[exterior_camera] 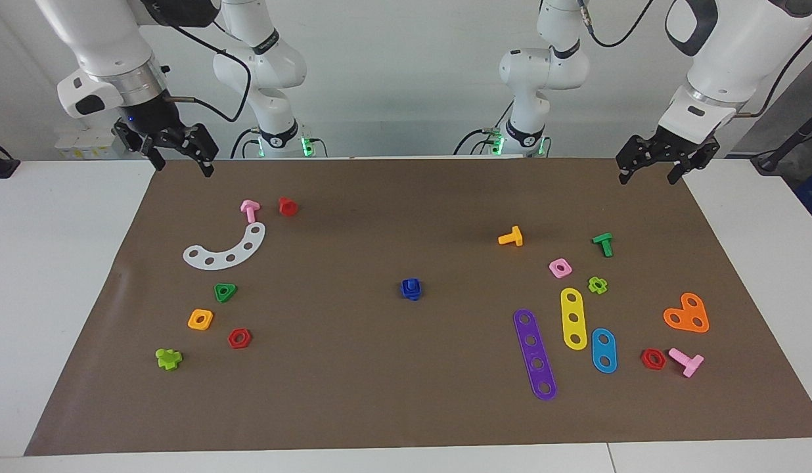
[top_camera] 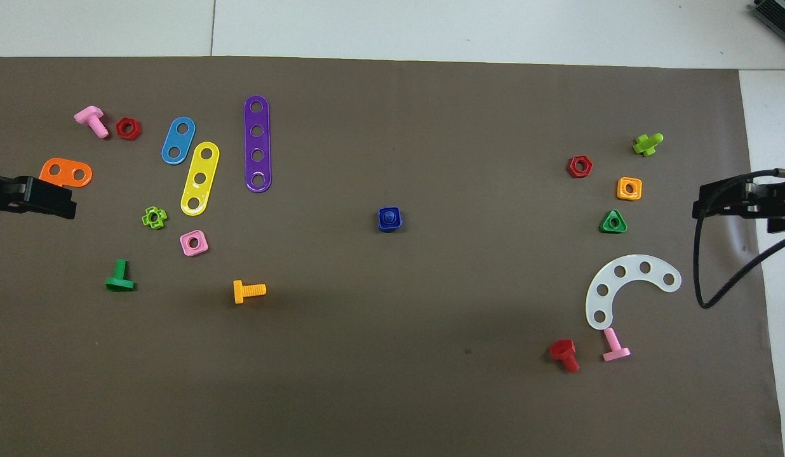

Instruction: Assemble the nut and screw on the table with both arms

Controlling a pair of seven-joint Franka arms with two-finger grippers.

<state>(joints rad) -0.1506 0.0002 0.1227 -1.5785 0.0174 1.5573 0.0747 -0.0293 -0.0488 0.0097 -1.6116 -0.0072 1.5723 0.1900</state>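
Observation:
The dark-blue nut (exterior_camera: 407,292) (top_camera: 397,224) lies in the middle of the brown mat (exterior_camera: 380,381) on the table. The dark-blue screw (exterior_camera: 412,284) (top_camera: 387,218) is seated in its hole, shaft end showing above the nut; the screw's head is hidden underneath. My left gripper (exterior_camera: 647,176) (top_camera: 62,202) hangs open and empty over the mat's edge at the left arm's end. My right gripper (exterior_camera: 184,168) (top_camera: 702,207) hangs open and empty over the edge at the right arm's end. Both are well away from the blue pair.
Toward the left arm's end lie purple (exterior_camera: 535,355), yellow (exterior_camera: 573,318) and blue (exterior_camera: 604,350) strips, an orange plate (exterior_camera: 687,314) and several small nuts and screws. Toward the right arm's end lie a white curved strip (exterior_camera: 225,249), a green triangular nut (exterior_camera: 225,292) and other small parts.

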